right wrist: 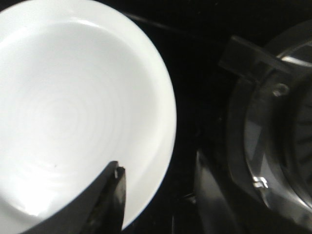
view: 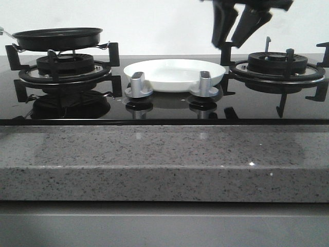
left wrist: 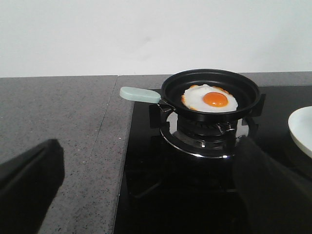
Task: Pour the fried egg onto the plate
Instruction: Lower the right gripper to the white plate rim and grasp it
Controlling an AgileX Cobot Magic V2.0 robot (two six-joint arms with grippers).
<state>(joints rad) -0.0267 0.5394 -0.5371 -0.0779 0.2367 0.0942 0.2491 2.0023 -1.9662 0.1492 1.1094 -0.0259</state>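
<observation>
One egg (left wrist: 210, 99) lies in the pan (left wrist: 246, 92) on the left burner (view: 66, 66), plate (view: 175, 73) bare between burners on the hob (view: 164, 110), right hand (view: 237, 30) hanging half open above the plate's right edge, left hand (left wrist: 146, 190) wide, holding nothing, short of the pan.

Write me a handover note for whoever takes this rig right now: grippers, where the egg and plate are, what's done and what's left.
Left gripper: jaws open, empty, short of the pan's pale handle.
Right gripper: jaws half open, empty, raised above the plate's right edge and the right burner.
Fried egg: lying flat in the black frying pan on the left burner.
Plate: empty, on the glass hob between the burners, behind the two knobs.
Done: nothing yet.
Left: grasp the handle, carry the pan over, tip the egg onto the plate.
</observation>
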